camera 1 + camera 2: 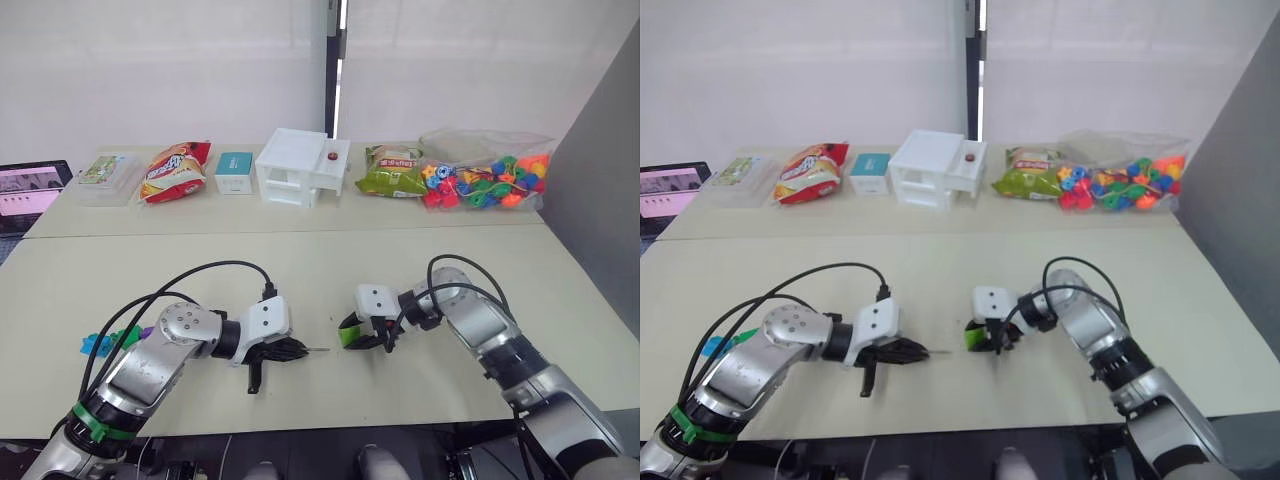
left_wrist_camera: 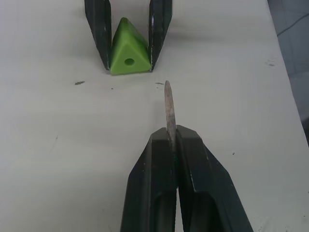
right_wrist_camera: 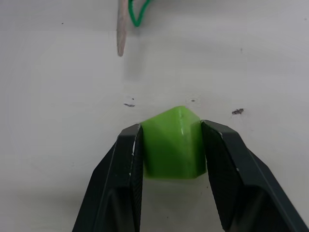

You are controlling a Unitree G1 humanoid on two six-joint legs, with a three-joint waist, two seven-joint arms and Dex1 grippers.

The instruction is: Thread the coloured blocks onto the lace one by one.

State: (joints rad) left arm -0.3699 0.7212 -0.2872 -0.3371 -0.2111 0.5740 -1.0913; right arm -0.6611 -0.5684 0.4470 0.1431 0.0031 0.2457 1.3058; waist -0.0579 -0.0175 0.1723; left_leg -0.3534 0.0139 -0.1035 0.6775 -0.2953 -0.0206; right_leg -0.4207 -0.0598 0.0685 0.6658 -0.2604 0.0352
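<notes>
My left gripper [image 2: 175, 133] is shut on the lace, whose stiff brownish tip [image 2: 168, 104] sticks out past the fingers. My right gripper [image 3: 171, 126] is shut on a light green block [image 3: 173, 145] that rests on the table near the middle front [image 1: 347, 333]. In the left wrist view the block's hole [image 2: 129, 61] faces the tip across a short gap. A loop of green cord [image 3: 137, 12] trails behind the tip. Other coloured blocks, blue [image 1: 95, 345], green [image 1: 122, 333] and purple [image 1: 147, 331], lie at the left, partly hidden by my left arm.
Along the far edge stand a clear bag of mixed beads [image 1: 490, 180], a white box [image 1: 300, 165], two snack bags [image 1: 175, 170] [image 1: 392, 170], a teal box [image 1: 234, 172] and a clear container [image 1: 108, 178]. A grey partition [image 1: 600, 200] rises at the right.
</notes>
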